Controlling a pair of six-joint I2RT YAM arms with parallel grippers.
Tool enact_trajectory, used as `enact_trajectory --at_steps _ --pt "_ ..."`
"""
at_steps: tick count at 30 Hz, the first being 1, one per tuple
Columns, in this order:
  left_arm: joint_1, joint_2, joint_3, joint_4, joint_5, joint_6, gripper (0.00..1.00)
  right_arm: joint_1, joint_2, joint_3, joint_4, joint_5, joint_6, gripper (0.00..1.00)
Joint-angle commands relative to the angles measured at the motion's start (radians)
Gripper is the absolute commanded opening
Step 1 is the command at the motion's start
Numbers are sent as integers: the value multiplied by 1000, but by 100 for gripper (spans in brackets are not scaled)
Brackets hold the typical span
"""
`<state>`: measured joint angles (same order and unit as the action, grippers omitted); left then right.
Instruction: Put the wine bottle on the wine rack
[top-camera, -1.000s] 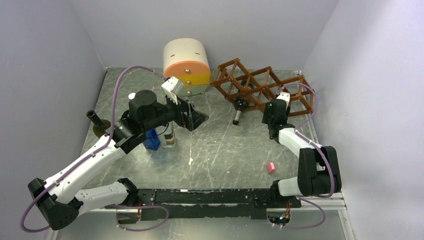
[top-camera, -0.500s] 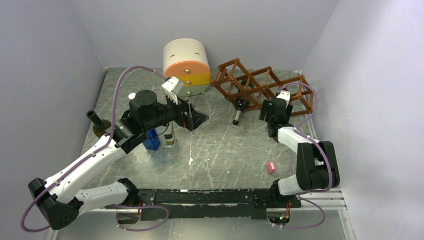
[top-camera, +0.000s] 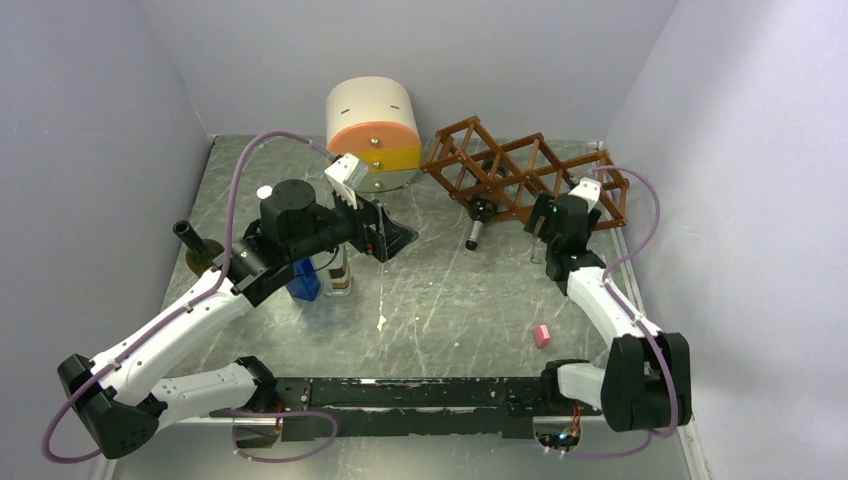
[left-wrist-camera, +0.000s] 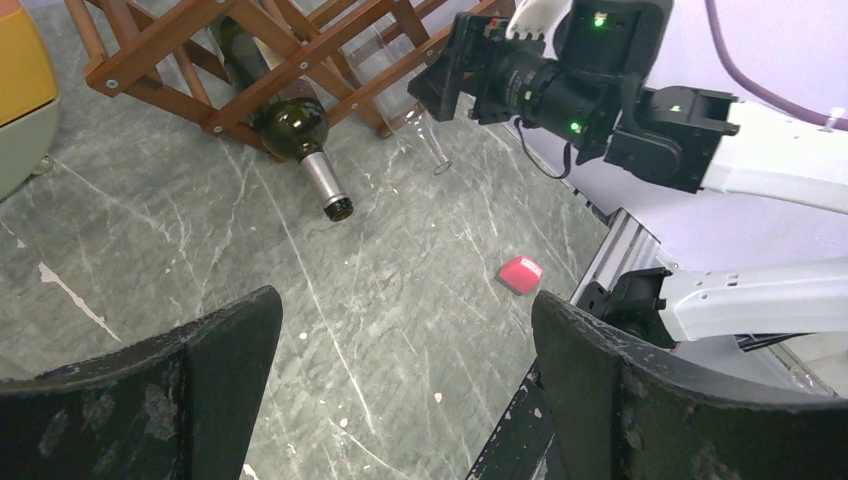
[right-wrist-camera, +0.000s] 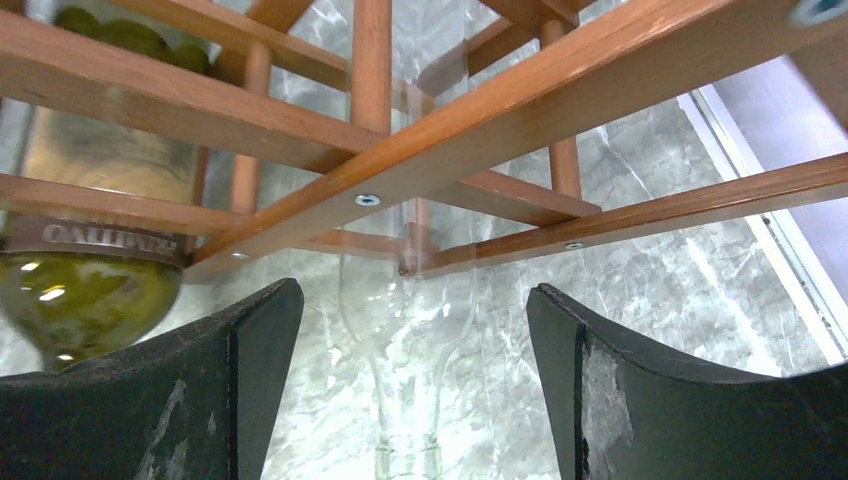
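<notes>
Here, left end effector (left-wrist-camera: 405, 300), right end effector (right-wrist-camera: 412, 300) agape, empty; clear glass bottle (right-wrist-camera: 402, 350) in wooden lattice (right-wrist-camera: 560, 85).

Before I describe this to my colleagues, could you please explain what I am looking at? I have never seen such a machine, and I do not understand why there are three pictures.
These are two robot arms bolted at the near edge of a table. One picture comes from a fixed camera above and behind them. The other two come from a small camera on each wrist, so the dark shapes at the bottom are that arm's own fingers.

On the table stand a wooden wine rack and a cream-and-orange cabinet. A dark green bottle lies in the rack, neck pointing out. A clear bottle lies in the rack beside it, just ahead of the right fingers, which are wide open and not gripping it. The left fingers are also open and hold nothing. A small pink block lies on the table.
</notes>
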<state>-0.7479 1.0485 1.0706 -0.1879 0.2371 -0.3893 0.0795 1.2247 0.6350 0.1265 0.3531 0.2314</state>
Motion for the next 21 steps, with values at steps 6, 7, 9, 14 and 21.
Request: enact_trajectory --at_steps 6,7,9,14,21 --pt "5 -4 43 -52 -38 61 99 -8 -87 300 -412 -152 78 85" --pt "5 2 60 -73 -61 68 99 -8 -87 343 -447 -178 84 85" --pt "5 10 87 -105 -106 85 99 -8 -101 409 -494 -222 100 84" --pt "4 32 141 -143 -201 120 98 -9 -156 448 -541 -376 80 82" --pt "4 33 156 -144 -309 177 99 -4 -189 426 -485 -720 63 79"
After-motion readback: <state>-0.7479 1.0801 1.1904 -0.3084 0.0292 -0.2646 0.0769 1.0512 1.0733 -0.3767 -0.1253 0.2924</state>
